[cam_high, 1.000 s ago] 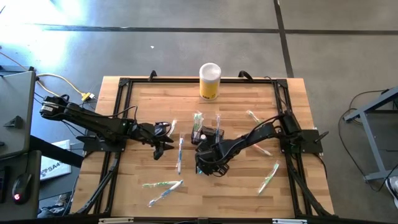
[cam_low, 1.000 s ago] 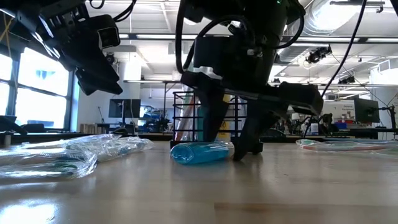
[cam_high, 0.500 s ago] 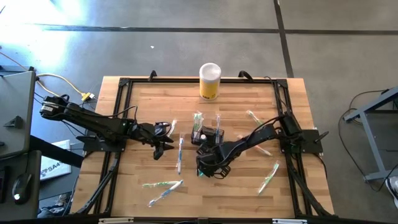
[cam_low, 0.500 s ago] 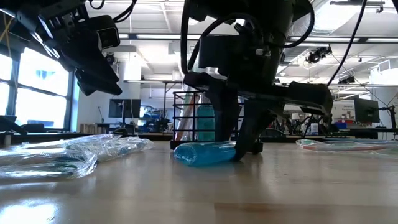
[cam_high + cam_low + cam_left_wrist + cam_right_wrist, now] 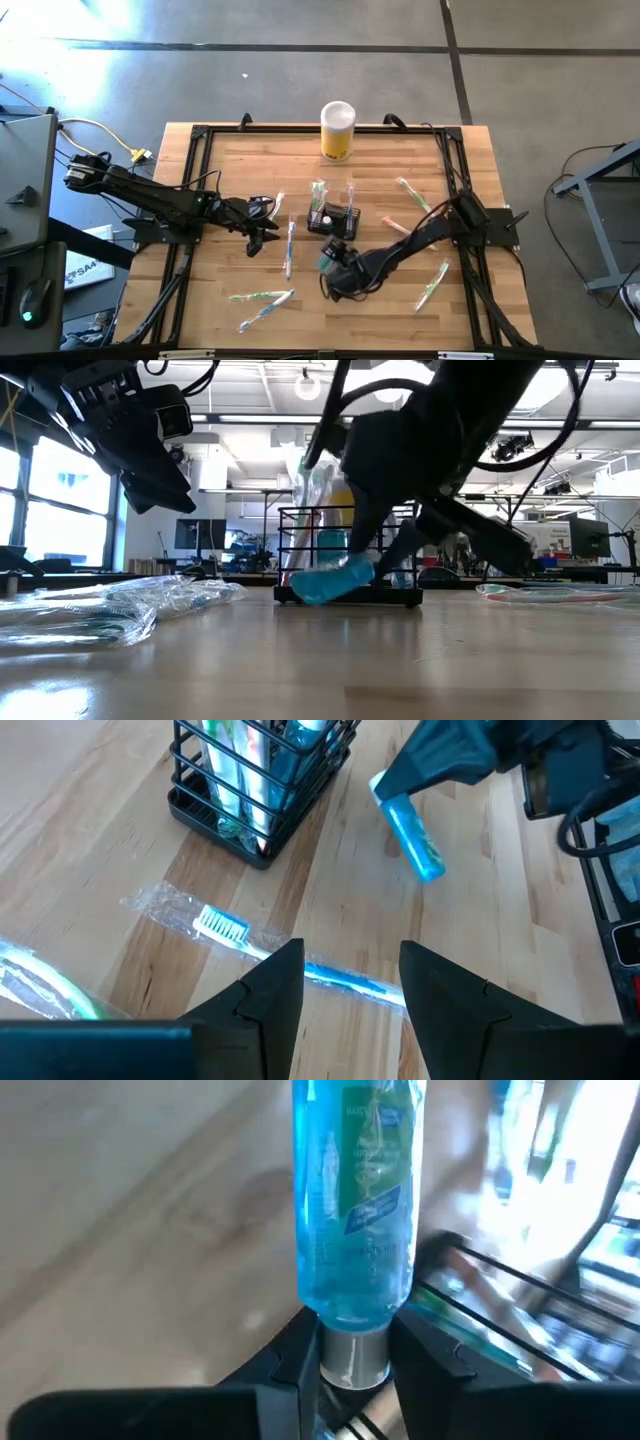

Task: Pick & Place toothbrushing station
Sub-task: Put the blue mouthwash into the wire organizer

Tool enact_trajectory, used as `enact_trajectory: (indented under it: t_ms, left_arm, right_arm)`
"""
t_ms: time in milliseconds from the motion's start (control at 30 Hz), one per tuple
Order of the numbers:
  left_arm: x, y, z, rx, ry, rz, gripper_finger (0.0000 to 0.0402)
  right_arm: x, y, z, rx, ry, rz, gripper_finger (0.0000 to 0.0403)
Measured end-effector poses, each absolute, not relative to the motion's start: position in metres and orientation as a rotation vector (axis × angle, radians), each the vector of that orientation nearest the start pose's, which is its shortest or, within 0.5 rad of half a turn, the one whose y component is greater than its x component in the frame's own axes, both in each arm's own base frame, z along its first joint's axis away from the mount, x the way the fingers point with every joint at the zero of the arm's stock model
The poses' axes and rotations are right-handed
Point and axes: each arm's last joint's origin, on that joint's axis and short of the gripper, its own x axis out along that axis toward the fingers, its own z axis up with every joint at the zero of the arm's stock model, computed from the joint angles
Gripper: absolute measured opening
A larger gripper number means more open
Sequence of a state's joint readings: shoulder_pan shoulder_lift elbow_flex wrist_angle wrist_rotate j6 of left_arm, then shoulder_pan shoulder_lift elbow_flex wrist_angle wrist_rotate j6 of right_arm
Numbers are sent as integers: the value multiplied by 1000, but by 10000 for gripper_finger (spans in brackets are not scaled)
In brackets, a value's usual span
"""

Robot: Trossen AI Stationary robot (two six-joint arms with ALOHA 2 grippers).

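Note:
The toothbrushing station, a black wire-mesh caddy point(image 5: 333, 218) point(image 5: 260, 780), stands on its base at the table's middle with wrapped brushes and tubes upright inside. Just near of it my right gripper point(image 5: 335, 270) is shut on a blue bottle with a green label point(image 5: 355, 1200) point(image 5: 335, 580). My left gripper point(image 5: 350, 990) hovers open to the left of the caddy, above a wrapped blue toothbrush point(image 5: 250, 935) that lies flat on the table. My right gripper pinches the bottle's pale cap end point(image 5: 353, 1358) between its two fingers, one on each side of the neck. The fingers come slanting down from the table's right. The bottle sticks out beyond the fingertips, tilted with its base end point(image 5: 300, 592) lower, clear of the table.
A yellow cylinder with a white lid point(image 5: 338, 130) stands at the far edge. Wrapped toothbrushes lie scattered: near left point(image 5: 260, 297), right point(image 5: 433, 283), far right point(image 5: 410, 195), and one beside the left gripper point(image 5: 290, 245). Black frame rails point(image 5: 190, 190) border the wood.
My right gripper has shut on the cap end of the bottle, which lay flat on the table. It has then turned at the wrist and moved a little upward, raising the bottle off the table into a tilt.

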State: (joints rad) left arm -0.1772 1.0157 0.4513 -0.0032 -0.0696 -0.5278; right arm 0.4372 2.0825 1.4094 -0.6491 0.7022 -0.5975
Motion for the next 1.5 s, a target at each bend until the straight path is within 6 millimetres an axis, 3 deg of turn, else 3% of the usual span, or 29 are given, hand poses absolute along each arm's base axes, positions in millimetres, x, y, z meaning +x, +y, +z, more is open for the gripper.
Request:
enact_trajectory:
  t_ms: [333, 633, 767, 1167, 1500]
  left_arm:
    - [199, -34, 196, -443, 576, 47, 161]
    - [199, -33, 195, -439, 576, 46, 161]
    - [199, -34, 193, -435, 588, 50, 161]
    - [206, -35, 181, -422, 648, 69, 161]
    - [209, -35, 186, -441, 589, 51, 161]
  right_arm:
    - [369, 163, 152, -1464, 1129, -121, 86]
    - [376, 182, 188, -1731, 1065, -345, 86]
    - [375, 185, 201, -1757, 1059, -369, 86]
    - [341, 155, 247, -1868, 1209, -261, 86]
    - [353, 118, 246, -1905, 1366, -213, 103]
